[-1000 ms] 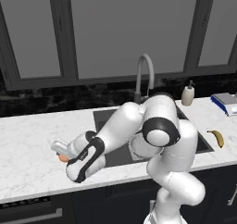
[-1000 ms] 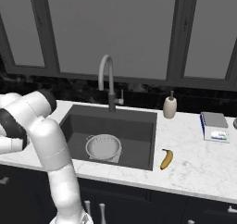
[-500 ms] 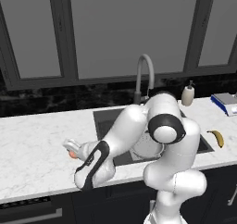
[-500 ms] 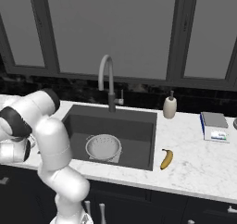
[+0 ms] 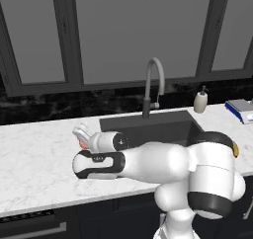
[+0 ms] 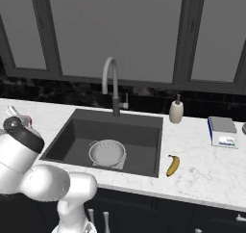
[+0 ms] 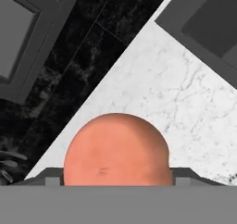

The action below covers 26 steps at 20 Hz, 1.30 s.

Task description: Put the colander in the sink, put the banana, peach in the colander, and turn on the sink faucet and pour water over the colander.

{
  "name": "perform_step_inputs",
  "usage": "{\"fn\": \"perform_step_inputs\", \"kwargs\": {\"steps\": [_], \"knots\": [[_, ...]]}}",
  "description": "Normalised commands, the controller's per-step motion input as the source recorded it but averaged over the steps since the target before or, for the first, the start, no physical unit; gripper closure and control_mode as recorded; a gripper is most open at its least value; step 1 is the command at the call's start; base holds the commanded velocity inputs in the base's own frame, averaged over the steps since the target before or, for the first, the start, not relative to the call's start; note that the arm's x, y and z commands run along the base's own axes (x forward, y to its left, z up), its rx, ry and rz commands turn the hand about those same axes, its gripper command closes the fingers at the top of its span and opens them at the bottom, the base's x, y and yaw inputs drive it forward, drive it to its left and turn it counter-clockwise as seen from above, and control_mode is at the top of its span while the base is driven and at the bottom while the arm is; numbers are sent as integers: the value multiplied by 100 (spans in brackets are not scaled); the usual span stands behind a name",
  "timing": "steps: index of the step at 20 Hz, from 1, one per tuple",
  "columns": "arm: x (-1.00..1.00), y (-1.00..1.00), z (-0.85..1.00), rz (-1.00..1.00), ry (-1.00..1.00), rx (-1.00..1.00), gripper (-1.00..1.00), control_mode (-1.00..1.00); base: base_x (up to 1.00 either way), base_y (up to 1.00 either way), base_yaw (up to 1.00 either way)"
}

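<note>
My gripper [image 5: 83,137] hangs just above the white counter left of the sink [image 5: 165,127], shut on the orange-pink peach [image 5: 84,143]. In the hand view the peach [image 7: 115,149] bulges between the fingers, close to the camera. From the right base view the gripper [image 6: 18,115] shows at the far left with a bit of peach [image 6: 27,120] beside it. The light-grey colander [image 6: 107,152] sits upright on the bottom of the sink [image 6: 139,130]. The yellow banana [image 6: 172,165] lies on the counter right of the basin. The gooseneck faucet [image 6: 111,82] stands behind the sink, no water running.
A beige soap dispenser [image 6: 176,111] stands behind the sink's right corner. A blue-and-white box [image 6: 222,131] lies further right on the counter. My white forearm [image 5: 153,164] stretches along the counter's front edge, across the sink. Dark windows and a black backsplash line the back.
The arm has swung lower across the front. The peach, held in the gripper, has come up off the counter and moved a little right toward the sink.
</note>
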Motion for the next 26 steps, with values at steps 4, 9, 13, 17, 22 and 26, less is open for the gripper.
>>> {"fn": "perform_step_inputs", "kwargs": {"steps": [4, 9, 13, 17, 22, 26], "knots": [[44, 0, 100, -5, -2, -1, 100, -100, 0, 0, 0], [13, 0, 100, -1, 0, -12, 100, -100, 0, 0, 0], [-16, 0, 97, 0, 0, -31, 100, -100, 0, 0, 0], [-23, -24, 68, 0, 0, -44, 100, -100, 0, 0, 0], [-22, -55, 24, 0, 1, -44, 100, -100, 0, 0, 0], [-26, -64, -5, 0, 5, -36, 100, -100, 0, 0, 0]]}}
